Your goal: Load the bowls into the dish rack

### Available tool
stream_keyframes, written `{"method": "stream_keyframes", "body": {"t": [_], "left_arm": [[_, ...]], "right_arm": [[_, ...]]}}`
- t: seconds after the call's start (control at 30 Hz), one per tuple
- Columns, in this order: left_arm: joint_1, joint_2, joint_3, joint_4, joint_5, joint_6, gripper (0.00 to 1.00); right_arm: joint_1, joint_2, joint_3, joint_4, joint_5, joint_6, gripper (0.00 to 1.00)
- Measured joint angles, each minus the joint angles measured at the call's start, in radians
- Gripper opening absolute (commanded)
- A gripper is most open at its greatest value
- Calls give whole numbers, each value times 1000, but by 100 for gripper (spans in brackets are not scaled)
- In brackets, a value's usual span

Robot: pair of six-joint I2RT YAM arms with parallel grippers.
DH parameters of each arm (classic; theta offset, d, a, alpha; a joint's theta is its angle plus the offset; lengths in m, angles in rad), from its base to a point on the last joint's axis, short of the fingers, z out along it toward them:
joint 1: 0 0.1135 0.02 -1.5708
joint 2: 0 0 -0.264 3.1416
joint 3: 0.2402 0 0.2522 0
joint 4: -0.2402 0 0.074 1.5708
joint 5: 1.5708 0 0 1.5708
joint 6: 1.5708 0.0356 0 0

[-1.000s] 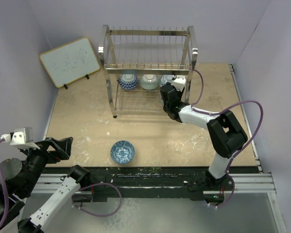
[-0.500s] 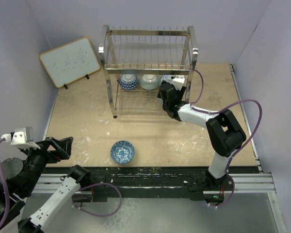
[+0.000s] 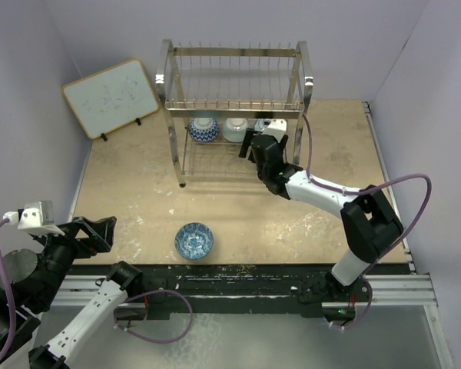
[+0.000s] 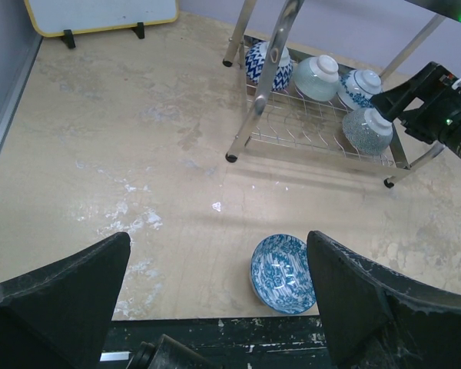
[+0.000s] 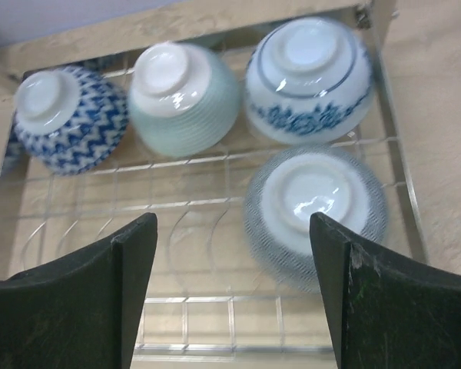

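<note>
Two-fingered right end effector (image 5: 232, 223) released, spread wide, gripping nothing, over lower tier of dish rack (image 3: 230, 109). Directly below: speckled blue bowl (image 5: 315, 207), upside down, front right. Behind it, row of three inverted: white blue-banded bowl (image 5: 307, 77), mint bowl (image 5: 184, 96), blue zigzag bowl (image 5: 69, 115). Upper tier overhead. Versus a second ago: spread wider, shifted left. Fifth blue patterned bowl (image 3: 194, 240) upright on bench (image 3: 123, 184), well apart. Left end effector (image 4: 219, 237) spread, empty. Whiteboard (image 3: 110, 98) far left.
</note>
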Motion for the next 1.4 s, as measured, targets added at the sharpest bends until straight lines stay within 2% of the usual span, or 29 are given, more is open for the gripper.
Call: {"method": "stream_keyframes", "body": {"t": [0.27,0.5,0.73,1.03,1.4], "left_arm": [[0,0,-1,1,0,-8,99],[0,0,-20,6,1,-12,99],[0,1,-56,31,18,-17,99],[0,3,-64,40,18,-17,99],[0,3,-65,53,18,-17,99]], "right_arm": [[110,-13,-40,23,-27,19,81],[229,-45,-157,3,-60,31,82],[224,-50,-159,-23,-84,19,80],[243,-128,-230,-4,-248,-45,81],[459,-192,-259,-42,-317,-68,81]]}}
